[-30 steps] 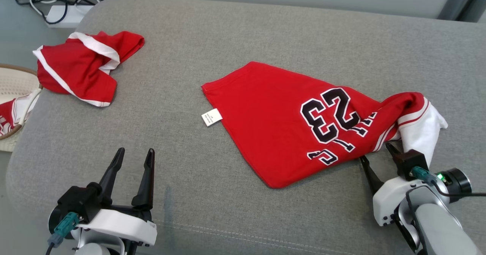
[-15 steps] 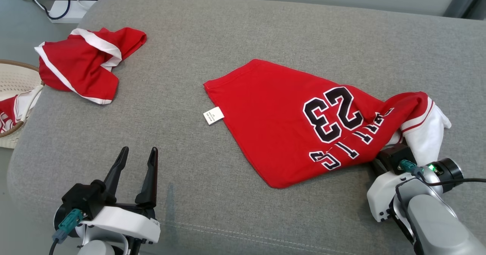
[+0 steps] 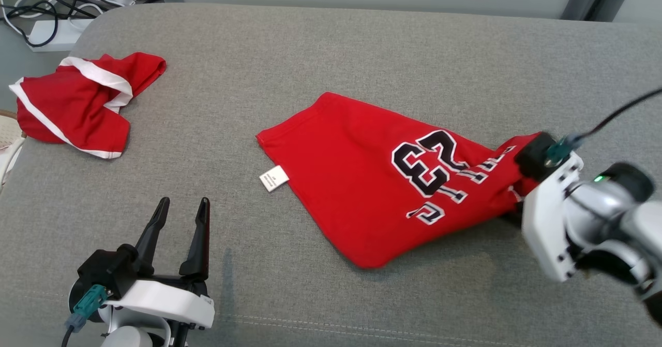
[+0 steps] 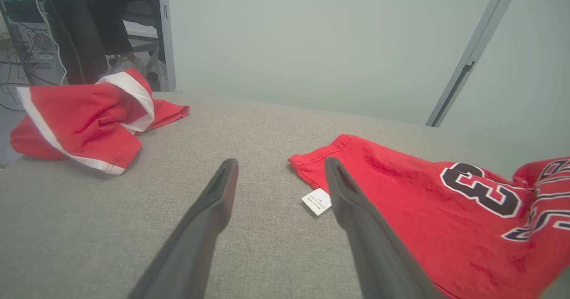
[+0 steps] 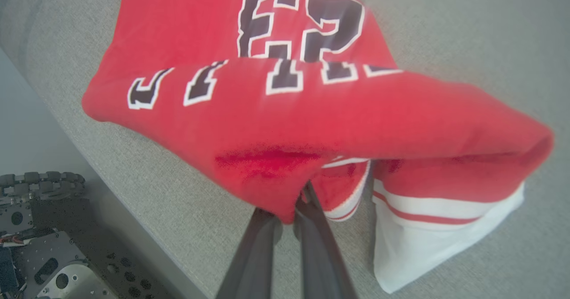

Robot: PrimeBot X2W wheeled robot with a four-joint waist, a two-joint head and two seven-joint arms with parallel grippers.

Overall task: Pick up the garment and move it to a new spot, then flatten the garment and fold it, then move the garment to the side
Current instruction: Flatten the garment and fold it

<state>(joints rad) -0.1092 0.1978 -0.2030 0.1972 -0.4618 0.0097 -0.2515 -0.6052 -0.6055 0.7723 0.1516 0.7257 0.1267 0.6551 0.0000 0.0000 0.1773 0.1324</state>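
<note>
Red number 23 jersey (image 3: pixel 357 192) right of centre on grey cushion (image 3: pixel 310 42), its right end raised, pinched between pressed-together fingers of right end effector (image 5: pixel 289 212), left end effector (image 3: pixel 183 207) spread at lower left, apart from jersey, second red garment (image 3: pixel 72 104) upper left

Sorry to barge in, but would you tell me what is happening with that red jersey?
The right gripper is shut on one end of the red number 23 jersey, holding that end raised above the grey cushion while the rest lies on it. The left gripper is open, holding nothing, near the cushion's front edge. Another red and white garment lies crumpled at the left.
</note>
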